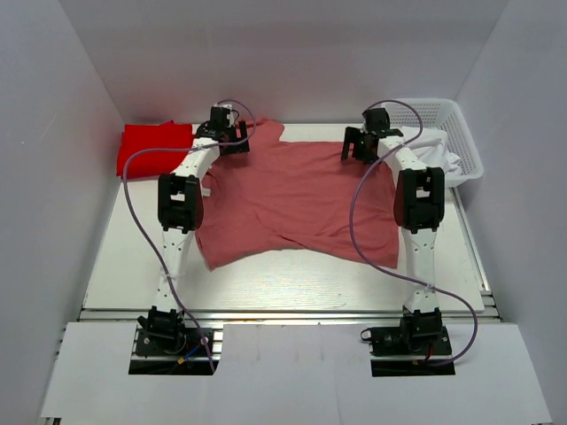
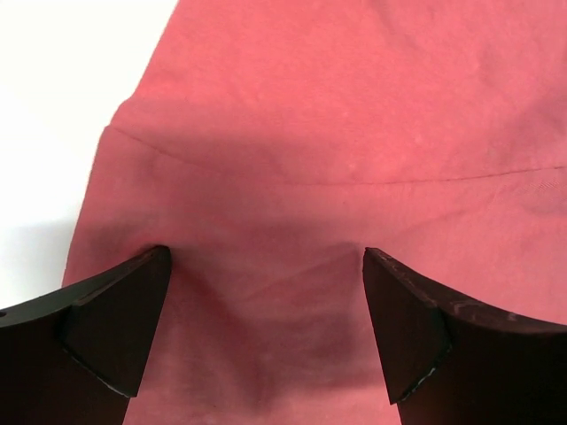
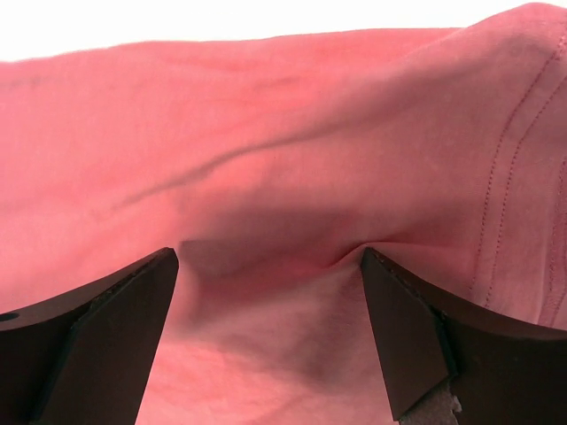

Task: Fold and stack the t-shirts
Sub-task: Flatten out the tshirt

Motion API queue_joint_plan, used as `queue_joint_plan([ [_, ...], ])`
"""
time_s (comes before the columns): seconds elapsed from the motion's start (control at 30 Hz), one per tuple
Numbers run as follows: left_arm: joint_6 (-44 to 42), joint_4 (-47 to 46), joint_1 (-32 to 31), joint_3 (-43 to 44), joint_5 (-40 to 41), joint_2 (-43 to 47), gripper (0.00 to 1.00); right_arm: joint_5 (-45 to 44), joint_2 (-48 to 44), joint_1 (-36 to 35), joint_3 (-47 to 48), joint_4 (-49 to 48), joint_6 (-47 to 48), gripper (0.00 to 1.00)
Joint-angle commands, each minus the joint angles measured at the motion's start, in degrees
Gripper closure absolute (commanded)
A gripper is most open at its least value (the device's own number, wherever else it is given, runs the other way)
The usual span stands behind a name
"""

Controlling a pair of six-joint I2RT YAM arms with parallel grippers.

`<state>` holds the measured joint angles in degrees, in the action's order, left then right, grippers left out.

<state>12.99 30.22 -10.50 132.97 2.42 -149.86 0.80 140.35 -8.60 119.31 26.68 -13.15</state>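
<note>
The rose-pink t-shirt (image 1: 301,199) lies spread on the counter (image 1: 292,283), its far edge running left to right beneath both our hands. We have the left hand (image 2: 266,301) and right hand (image 3: 268,301) wide and empty, one over each far corner.

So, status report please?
Left gripper open, right gripper open, both at pink t-shirt, spread out. Red t-shirt folded, far left. Nothing blocking.

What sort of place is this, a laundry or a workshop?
Probably a robot test booth, not a laundry: white walls box in one table, a left arm and a right arm are bolted at its near edge, and a pink t-shirt lies spread between them.
</note>
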Motion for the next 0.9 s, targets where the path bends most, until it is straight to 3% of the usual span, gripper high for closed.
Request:
queue_joint_plan([
  [0.0,2.20,6.45,4.34,2.03,-3.37,-4.56,0.00,5.69,2.03,0.16,1.98,-4.78,3.03,0.10],
  [0.13,0.46,-1.19,5.49,-1.91,-12.95,-0.01,0.00,8.69,-0.42,-0.97,5.32,-1.72,7.16,0.10],
  [0.2,-0.95,-6.83,5.49,-5.78,-17.52,5.60,0.00,9.57,-6.02,-1.50,1.48,-1.01,10.31,0.10],
  [0.4,-6.75,-0.78,3.82,-5.34,-12.88,15.72,0.00,9.31,-24.56,-6.33,-13.90,-6.99,13.06,0.10],
  [0.5,-6.75,-1.73,3.82,-17.96,-12.08,26.61,0.00,9.57,-29.41,-7.66,-20.50,-9.87,9.91,0.10],
  [0.53,-6.75,-2.70,3.30,-26.53,-12.08,29.68,0.00,9.75,-32.31,-7.83,-27.04,-10.93,6.59,0.10],
  [0.6,-5.88,-4.46,2.77,-35.10,-11.56,38.39,0.00,9.93,-36.26,-8.01,-33.92,-15.39,4.54,0.10],
  [0.7,4.38,-3.50,1.72,-48.29,-6.38,46.21,0.00,10.18,-42.87,-7.92,-46.21,-23.74,-2.91,0.10],
  [0.73,7.45,-4.98,1.71,-56.33,-4.98,51.98,0.00,10.45,-46.02,-7.84,-50.97,-27.78,-3.81,0.10],
  [0.8,11.61,-6.92,1.71,-65.85,-6.36,57.29,0.00,10.80,-47.45,-7.75,-55.66,-29.83,-6.62,0.10],
  [0.87,14.06,-4.31,1.71,-70.02,-5.33,63.80,0.00,11.07,-48.68,-7.66,-58.56,-30.72,-6.63,0.10],
])
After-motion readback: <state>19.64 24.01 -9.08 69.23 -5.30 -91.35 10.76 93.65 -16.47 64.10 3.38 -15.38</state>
